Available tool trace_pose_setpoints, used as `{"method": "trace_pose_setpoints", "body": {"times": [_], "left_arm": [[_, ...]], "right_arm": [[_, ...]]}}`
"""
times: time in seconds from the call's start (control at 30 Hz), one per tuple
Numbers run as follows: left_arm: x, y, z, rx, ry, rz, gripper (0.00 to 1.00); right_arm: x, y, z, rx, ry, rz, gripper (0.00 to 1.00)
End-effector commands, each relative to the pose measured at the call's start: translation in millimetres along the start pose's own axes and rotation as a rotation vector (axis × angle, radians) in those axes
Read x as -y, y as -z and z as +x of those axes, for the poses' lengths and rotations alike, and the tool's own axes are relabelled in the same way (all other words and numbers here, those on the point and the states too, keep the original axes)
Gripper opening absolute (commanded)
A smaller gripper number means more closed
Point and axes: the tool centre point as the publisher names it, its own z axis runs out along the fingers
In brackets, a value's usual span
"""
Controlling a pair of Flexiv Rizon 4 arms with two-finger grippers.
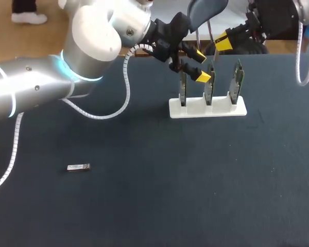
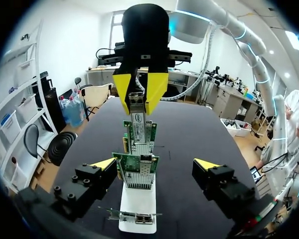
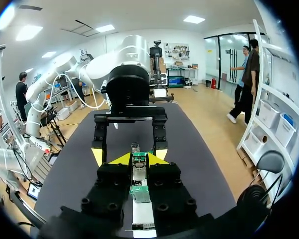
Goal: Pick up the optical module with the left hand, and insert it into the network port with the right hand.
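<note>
Optical module (image 2: pixel 136 103) sits pinched between the right gripper's (image 2: pixel 139 92) nearly closed yellow tips, its free end just above the row of network cards (image 2: pixel 139 134) standing in the white holder (image 2: pixel 138 209). The left gripper (image 2: pixel 155 164) is spread wide and holds nothing, with the cards just ahead of it. A second module (image 1: pixel 78 167) lies on the table (image 1: pixel 195 180), well apart from both jaws.

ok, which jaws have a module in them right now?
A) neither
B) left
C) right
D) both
C: in the left wrist view the right jaws pinch a small silver module between their yellow tips above the cards, while the left jaws stand open and empty. Another module lies loose on the table.
</note>
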Motion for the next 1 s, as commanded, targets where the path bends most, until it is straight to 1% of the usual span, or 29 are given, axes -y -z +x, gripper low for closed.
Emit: {"method": "trace_pose_setpoints", "body": {"times": [0.03,0.57,1.0], "left_arm": [[-6.3,-2.0,-3.0,-0.024,0.001,0.013,1.0],[-2.6,-3.8,1.5,-0.062,0.013,0.017,1.0],[-2.6,-3.8,1.5,-0.062,0.013,0.017,1.0]], "right_arm": [[-1.3,0.4,0.7,0.003,0.002,0.003,0.0],[-3.3,1.4,-0.8,0.0,0.009,0.002,0.0],[-6.5,-3.0,-0.1,-0.014,0.019,-0.012,0.0]]}}
